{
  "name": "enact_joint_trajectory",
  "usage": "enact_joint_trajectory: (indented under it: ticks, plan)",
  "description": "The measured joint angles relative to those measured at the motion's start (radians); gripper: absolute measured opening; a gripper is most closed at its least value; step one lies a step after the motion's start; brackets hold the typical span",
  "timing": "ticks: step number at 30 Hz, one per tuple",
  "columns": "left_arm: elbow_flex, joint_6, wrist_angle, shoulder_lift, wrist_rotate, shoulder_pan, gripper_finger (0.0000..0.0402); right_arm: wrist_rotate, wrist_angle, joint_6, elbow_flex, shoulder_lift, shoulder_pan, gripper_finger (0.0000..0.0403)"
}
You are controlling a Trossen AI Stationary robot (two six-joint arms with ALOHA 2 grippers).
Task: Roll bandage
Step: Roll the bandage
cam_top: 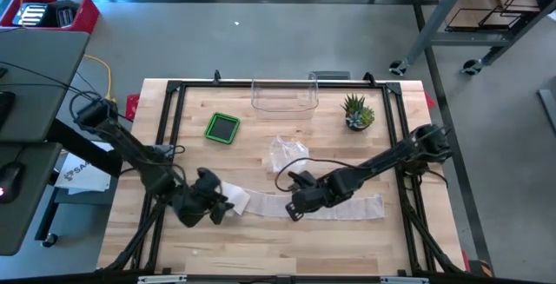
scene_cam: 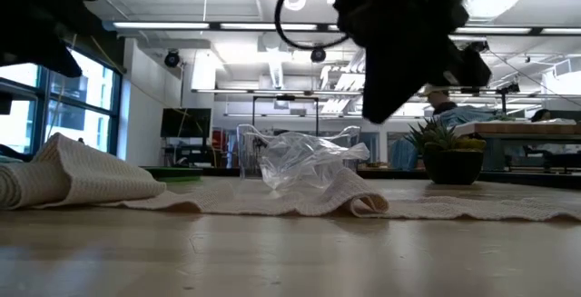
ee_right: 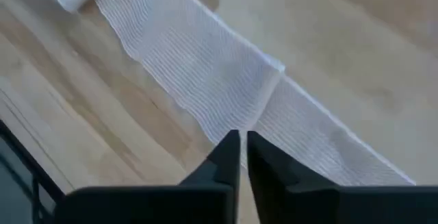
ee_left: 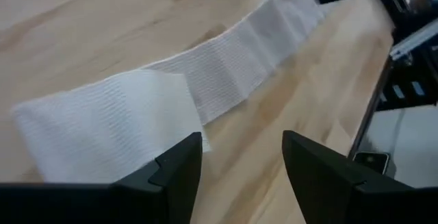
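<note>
Left gripper (cam_top: 228, 204) sits at the rolled end of your bandage (cam_top: 321, 204), fingers (ee_left: 178, 172) spread, gripping nothing; only its wrist view shows that gap. Right gripper (cam_top: 295, 211) hangs over the flat strip mid-table, fingers nearly pinched together. Low view shows a fold raised in the strip.

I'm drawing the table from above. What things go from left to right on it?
Left gripper → green box → crinkly plastic bag → right gripper → potted plant.
</note>
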Motion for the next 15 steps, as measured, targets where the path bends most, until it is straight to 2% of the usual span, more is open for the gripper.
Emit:
enact_joint_trajectory:
  ticks: [4,8,10,12,15]
  plan:
    - [0.001,0.083,0.055,0.036,0.061,0.088,0.0197,-0.009,0.026,0.089,-0.067,-0.003,0.003,0.0002]
    - [0.045,0.202,0.093,0.067,0.061,0.166,0.0197,-0.010,-0.010,0.199,-0.136,-0.023,0.025,0.0000]
    - [0.075,0.274,0.088,0.107,0.077,0.214,0.0197,-0.061,0.050,0.215,-0.175,-0.026,0.036,0.0000]
    - [0.110,0.342,0.100,0.157,0.112,0.256,0.0197,-0.112,0.184,0.216,-0.220,-0.026,0.046,0.0000]
    - [0.167,0.415,0.143,0.236,0.156,0.299,0.0197,-0.041,0.284,0.299,-0.259,-0.026,0.058,0.0000]
